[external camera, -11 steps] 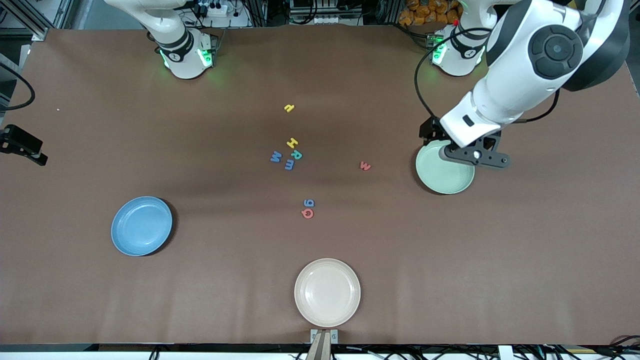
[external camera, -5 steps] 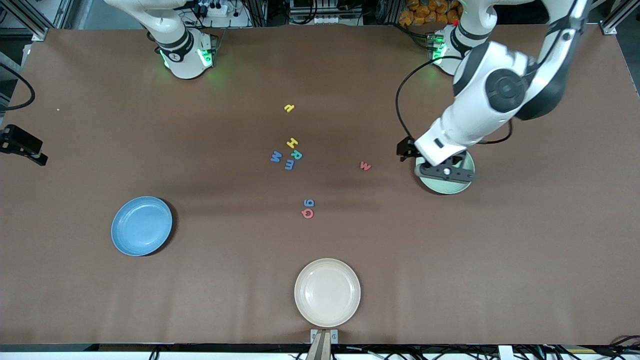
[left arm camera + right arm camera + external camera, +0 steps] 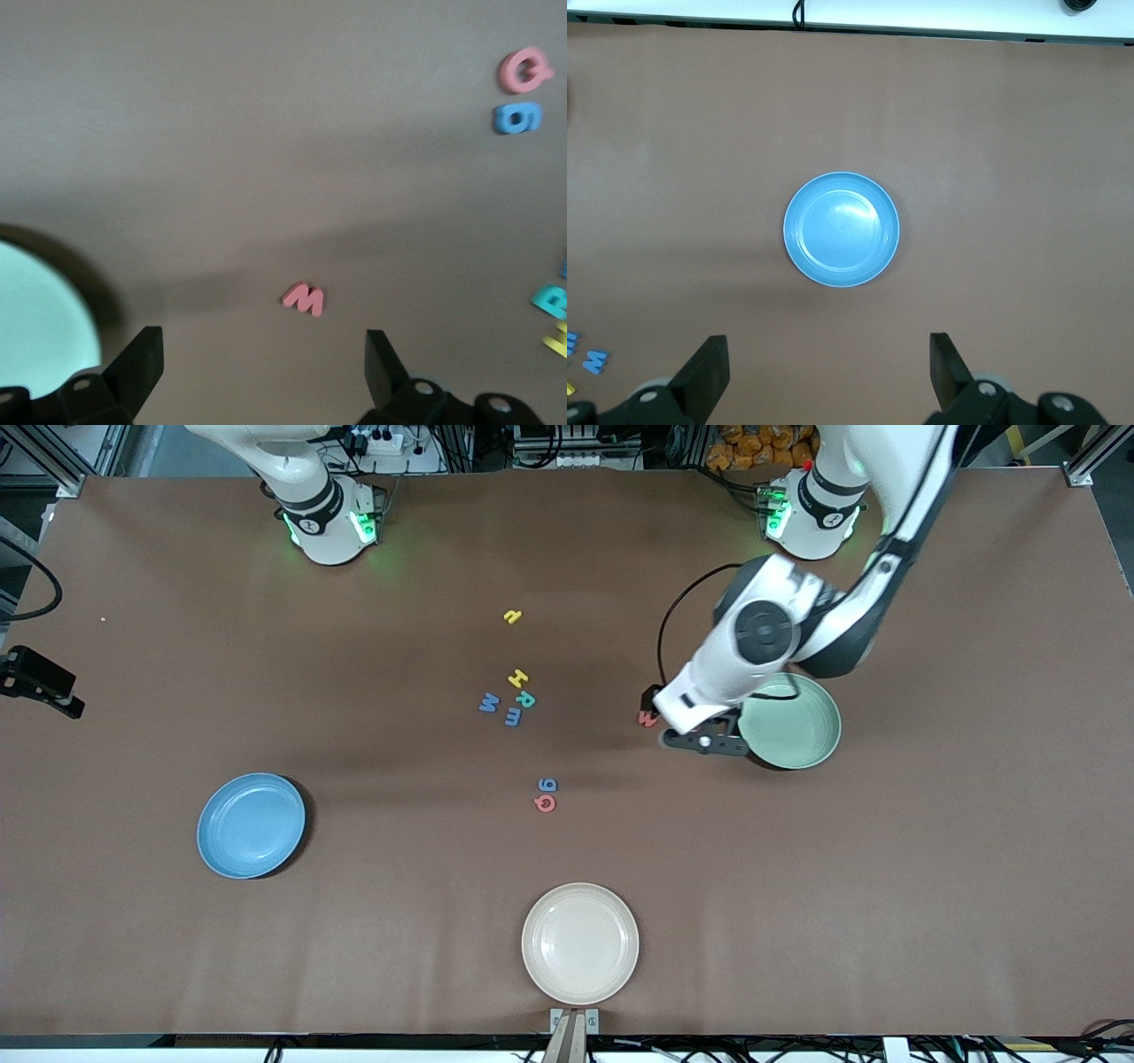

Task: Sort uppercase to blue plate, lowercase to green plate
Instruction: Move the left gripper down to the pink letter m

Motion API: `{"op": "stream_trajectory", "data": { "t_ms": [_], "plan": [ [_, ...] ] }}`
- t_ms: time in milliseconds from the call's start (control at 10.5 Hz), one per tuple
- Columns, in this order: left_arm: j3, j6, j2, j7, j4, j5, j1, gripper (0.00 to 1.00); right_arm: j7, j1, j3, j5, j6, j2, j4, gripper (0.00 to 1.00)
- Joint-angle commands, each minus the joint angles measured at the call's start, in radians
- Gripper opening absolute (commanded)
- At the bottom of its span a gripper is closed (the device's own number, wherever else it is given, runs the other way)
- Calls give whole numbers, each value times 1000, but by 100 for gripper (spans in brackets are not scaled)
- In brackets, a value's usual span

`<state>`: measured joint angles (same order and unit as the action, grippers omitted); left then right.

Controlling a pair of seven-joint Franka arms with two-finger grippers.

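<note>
Left gripper (image 3: pixel 257 363): over the bare table between the red w and the green plate, fingers (image 3: pixel 142 359) spread wide, nothing held.
Right gripper (image 3: pixel 824 367): raised high over the table above the blue plate, fingers (image 3: pixel 707 363) spread wide, nothing held; arm waiting; gripper itself at the left edge of the front view.
Red w (image 3: pixel 648 719): flat on the table, just beside the left gripper, toward the right arm's end of it; partly covered by the left arm in the front view, whole in the left wrist view (image 3: pixel 305 299).
Green plate (image 3: pixel 802 731): toward the left arm's end of the table, nothing in it; one edge under the left arm's wrist.
Blue plate (image 3: pixel 251 825): toward the right arm's end of the table, nearer the front camera than the letter cluster, nothing in it.
Beige plate (image 3: pixel 580 943): mid-table, nearest the front camera, nothing in it.
Yellow H (image 3: pixel 518 678): mid-table, touching or just beside the teal R.
Teal R (image 3: pixel 525 699): just nearer the camera than the H.
Blue M (image 3: pixel 488 703): beside the blue m, toward the right arm's end.
Blue m (image 3: pixel 513 716): just nearer the camera than the R.
Small yellow letter (image 3: pixel 512 615): alone, farther from the camera than the H.
Blue g-like letter (image 3: pixel 547 785): touching or just beside the red Q.
Red Q (image 3: pixel 545 803): just nearer the camera than the g-like letter.
</note>
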<state>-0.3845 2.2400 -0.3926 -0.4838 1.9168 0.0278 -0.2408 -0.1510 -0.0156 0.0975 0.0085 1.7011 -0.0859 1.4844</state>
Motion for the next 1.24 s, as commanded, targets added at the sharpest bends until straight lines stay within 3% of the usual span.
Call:
{"op": "stream_trajectory", "data": {
  "t_ms": [0, 475, 1046, 1141],
  "plan": [
    [65, 50, -72, -62, -19, 53, -96, 100, -7, -11, -7, 8, -5, 14, 8, 100],
    [81, 134, -190, -189, -25, 204, -159, 100, -7, -11, -7, 8, -5, 14, 8, 100],
    [81, 164, -244, -205, -22, 219, -184, 100, -7, -11, -7, 8, -5, 14, 8, 100],
    [81, 164, -244, -203, -21, 224, -184, 96, -7, -11, -7, 8, -5, 14, 8, 100]
  ]
}}
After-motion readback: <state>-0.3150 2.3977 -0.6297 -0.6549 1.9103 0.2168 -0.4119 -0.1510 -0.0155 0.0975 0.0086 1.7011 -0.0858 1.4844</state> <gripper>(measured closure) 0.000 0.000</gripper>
